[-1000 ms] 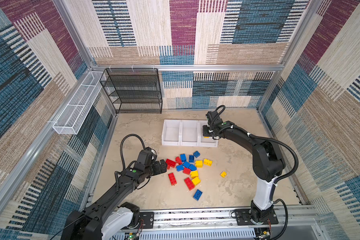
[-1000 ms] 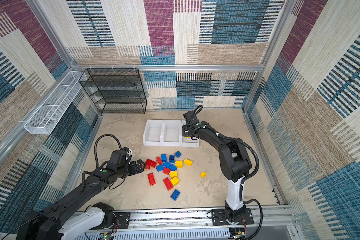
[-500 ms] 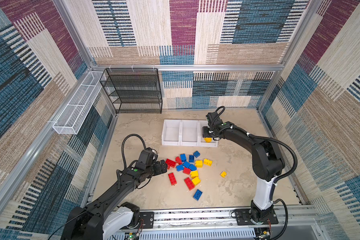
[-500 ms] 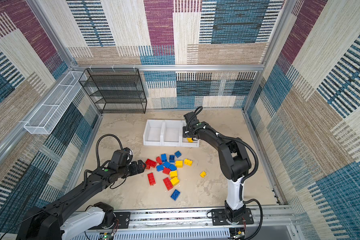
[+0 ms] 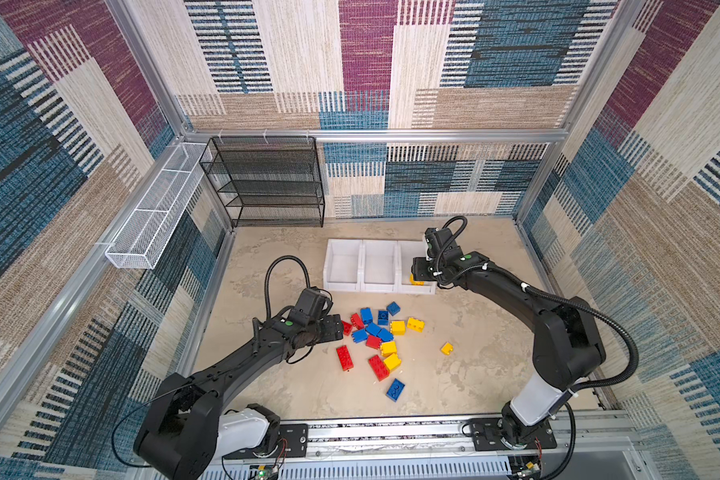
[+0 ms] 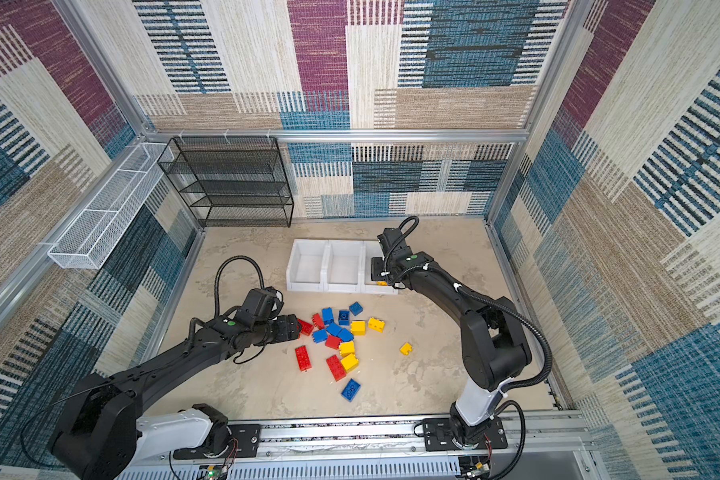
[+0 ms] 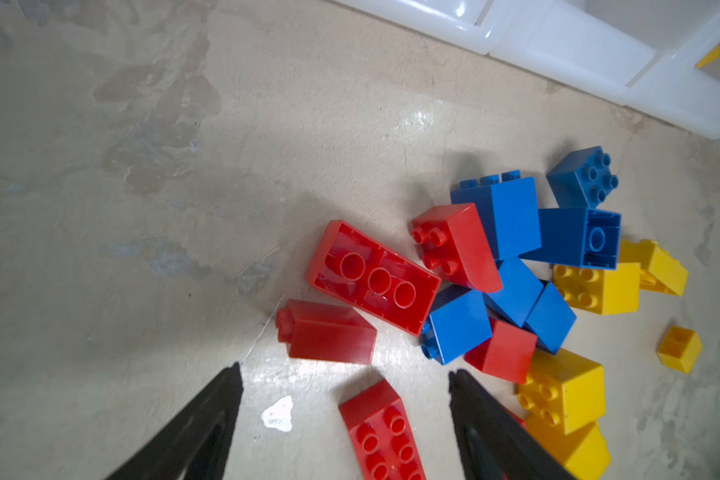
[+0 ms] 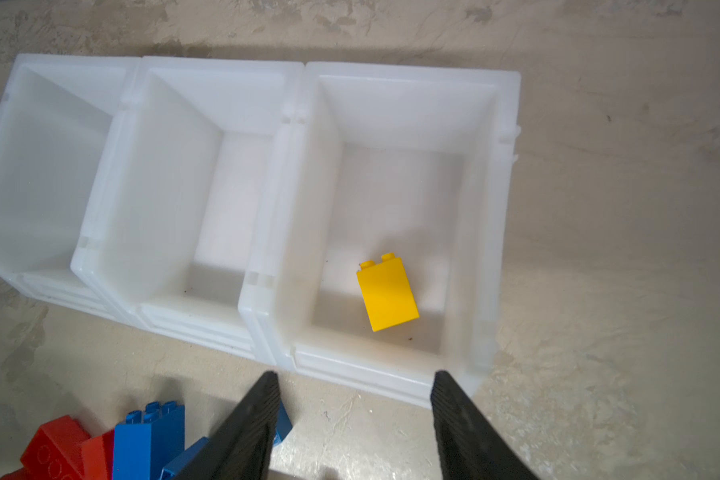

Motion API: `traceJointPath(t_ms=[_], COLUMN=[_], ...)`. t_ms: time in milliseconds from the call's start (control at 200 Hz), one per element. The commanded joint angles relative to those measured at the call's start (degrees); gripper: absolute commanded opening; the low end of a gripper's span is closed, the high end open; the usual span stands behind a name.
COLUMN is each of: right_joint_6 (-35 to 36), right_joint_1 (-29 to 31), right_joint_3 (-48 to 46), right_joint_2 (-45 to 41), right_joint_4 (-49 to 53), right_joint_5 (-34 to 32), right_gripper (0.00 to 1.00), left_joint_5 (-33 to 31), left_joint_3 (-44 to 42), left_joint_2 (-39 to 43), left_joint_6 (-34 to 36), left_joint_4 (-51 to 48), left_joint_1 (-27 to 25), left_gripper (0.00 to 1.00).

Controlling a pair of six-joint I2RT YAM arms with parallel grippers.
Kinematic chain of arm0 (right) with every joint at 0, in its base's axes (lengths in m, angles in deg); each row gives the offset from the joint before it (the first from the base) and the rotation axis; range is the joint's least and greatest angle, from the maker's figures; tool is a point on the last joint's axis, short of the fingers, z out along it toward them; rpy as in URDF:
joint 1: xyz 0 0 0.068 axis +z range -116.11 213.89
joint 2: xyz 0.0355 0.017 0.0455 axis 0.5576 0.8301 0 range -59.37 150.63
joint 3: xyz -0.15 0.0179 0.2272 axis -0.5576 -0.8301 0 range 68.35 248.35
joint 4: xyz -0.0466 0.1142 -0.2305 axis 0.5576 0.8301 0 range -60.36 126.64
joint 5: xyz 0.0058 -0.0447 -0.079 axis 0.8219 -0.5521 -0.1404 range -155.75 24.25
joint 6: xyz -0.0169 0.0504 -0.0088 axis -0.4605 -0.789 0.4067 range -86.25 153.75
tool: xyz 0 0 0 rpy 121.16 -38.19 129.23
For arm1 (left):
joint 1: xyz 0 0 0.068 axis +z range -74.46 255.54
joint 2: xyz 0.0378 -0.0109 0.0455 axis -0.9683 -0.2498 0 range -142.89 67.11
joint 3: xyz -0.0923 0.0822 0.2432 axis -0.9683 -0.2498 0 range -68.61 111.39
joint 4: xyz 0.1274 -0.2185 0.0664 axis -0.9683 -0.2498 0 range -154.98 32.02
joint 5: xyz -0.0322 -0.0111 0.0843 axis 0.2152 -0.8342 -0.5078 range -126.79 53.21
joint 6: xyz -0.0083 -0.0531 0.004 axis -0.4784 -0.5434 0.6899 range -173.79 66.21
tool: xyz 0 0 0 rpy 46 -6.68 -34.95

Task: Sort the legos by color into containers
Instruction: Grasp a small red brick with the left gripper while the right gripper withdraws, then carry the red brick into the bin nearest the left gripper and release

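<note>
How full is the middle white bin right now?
Empty. The right wrist view shows only bare white floor in the middle bin; the single yellow brick lies in the end bin beside it.

We hold the left gripper (image 7: 345,369) low, its 2 jaws apart (tilted downward); the right gripper (image 8: 355,374) hangs higher, jaws likewise apart.

Black arms (image 5: 242,365), white base links (image 5: 242,428), corrugated cables (image 5: 286,258), green dots (image 5: 288,322).
</note>
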Motion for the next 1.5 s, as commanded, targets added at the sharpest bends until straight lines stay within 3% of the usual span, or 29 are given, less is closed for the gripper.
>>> traceJointPath(t_ms=[0, 160, 636, 771, 1032, 1257, 1492], right_joint_6=[-1.29, -2.52, -4.92, -5.04, -5.73, -6.54, -7.67], right_joint_1=[0.0, 0.0, -0.01, -0.01, -0.01, -0.01, -0.01], right_joint_3=[-2.09, -4.63, -7.01, -7.65, -10.46, -11.17, -12.85], right_joint_2=[-2.14, -3.99, -5.05, -5.66, -7.95, -9.85, -12.3], right_joint_4=[-0.74, -1.51, -1.31, -1.36, -2.14, -2.15, -1.63], right_joint_5=[0.65, 1.04, 2.2, 2.01, 1.48, 0.93, 0.88], right_gripper=[0.62, 0.62, 0.62, 0.62, 0.62, 0.62, 0.62], left_joint_5=[-7.19, -11.83, -10.97, -11.05, -10.99, -13.74, -12.66], left_joint_3=[3.38, 7.8, 11.45, 11.71, 13.29, 23.32, 38.43], left_joint_2=[-2.81, -8.22, -16.37, -16.98, -14.32, -14.28, -26.45], left_joint_6=[3.86, 6.65, 8.92, 8.72, 7.73, 13.79, 20.91], left_joint_4=[-6.56, -11.61, -10.8, -10.81, -12.27, -13.15, -14.49], left_joint_1=[-2.58, -4.98, -5.71, -5.69, -5.7, -4.16, 0.86], left_gripper=[0.81, 0.77, 0.6, 0.47, 0.41, 0.4, 0.4])
